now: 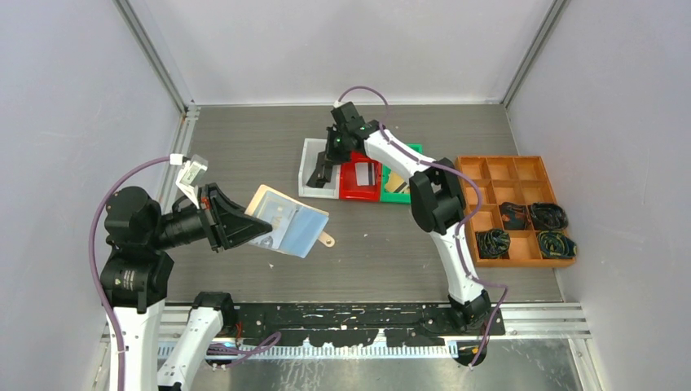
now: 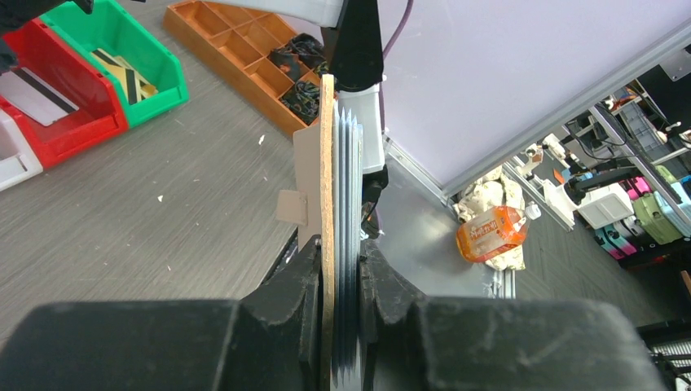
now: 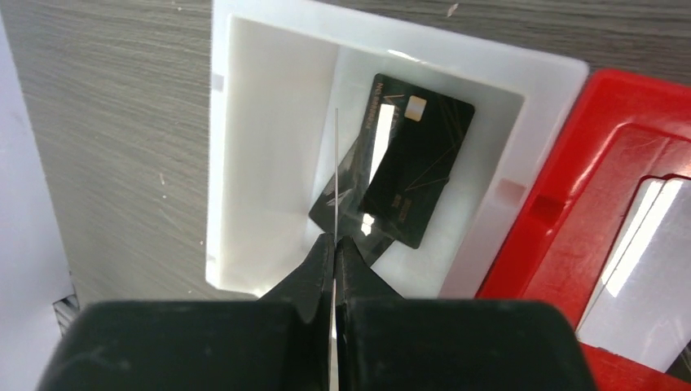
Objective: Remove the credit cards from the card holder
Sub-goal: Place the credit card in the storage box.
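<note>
1. Near left, the left gripper [image 2: 340,259] is clenched on one edge of the card holder [image 1: 289,221] and holds it off the table [image 1: 244,147], opened out.
2. The holder's tan cover faces down and its shiny clear sleeves [image 1: 303,228] face up. The snap tab [image 1: 327,239] sticks out at its near right corner.
3. To the right, well apart, the orange tray [image 1: 501,171] lies flat with dark bundles [image 1: 547,215] in its near right compartments.
4. Farther back in the middle, three bins stand in a row, touching. The green bin [image 2: 155,77] on the right holds a gold and black card [image 2: 122,72].
5. The red bin [image 2: 77,122] in the middle holds a white-grey card [image 2: 33,91] with a dark stripe.
6. The white bin [image 3: 269,147] on the left holds a black card [image 3: 420,163] lying flat, seemingly on a second dark card.
7. Over the white bin, the right gripper [image 3: 335,244] pinches a thin card [image 3: 336,179] seen edge-on; its colour cannot be told.
</note>
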{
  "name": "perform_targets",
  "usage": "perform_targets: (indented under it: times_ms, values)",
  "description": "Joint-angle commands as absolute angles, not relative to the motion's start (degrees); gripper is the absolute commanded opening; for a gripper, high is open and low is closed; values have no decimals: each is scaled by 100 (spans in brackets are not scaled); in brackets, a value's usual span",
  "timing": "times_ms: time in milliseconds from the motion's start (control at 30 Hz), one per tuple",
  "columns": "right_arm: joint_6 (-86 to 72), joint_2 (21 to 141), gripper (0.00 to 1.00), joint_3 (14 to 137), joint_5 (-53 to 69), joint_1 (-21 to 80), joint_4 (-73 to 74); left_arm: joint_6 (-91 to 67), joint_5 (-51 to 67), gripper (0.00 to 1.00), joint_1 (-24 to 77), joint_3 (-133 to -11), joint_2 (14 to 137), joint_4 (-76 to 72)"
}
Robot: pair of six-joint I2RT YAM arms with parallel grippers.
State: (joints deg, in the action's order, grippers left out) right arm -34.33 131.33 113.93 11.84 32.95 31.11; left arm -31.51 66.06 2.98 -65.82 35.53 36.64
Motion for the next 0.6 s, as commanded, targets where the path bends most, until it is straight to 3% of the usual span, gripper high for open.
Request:
perform_targets:
  times_ms: [0,267,433,567]
  values:
    - [-3252,13188,1,11813,924,3309,3248,-3166,6739,0,308,-6671,3504,3333]
    - [-3042,13227,5,11895,639,3387,3305,-3074,6732,0,308,-6666,3494,3422]
    - [-2730,12975,33,11900,282,3539,3393,-3072,6691,0,308,-6675,3481,3451]
    - [-2586,12696,47,11974,-78,3647,3551,-3067,6683,0,307,-6702,3466,3483]
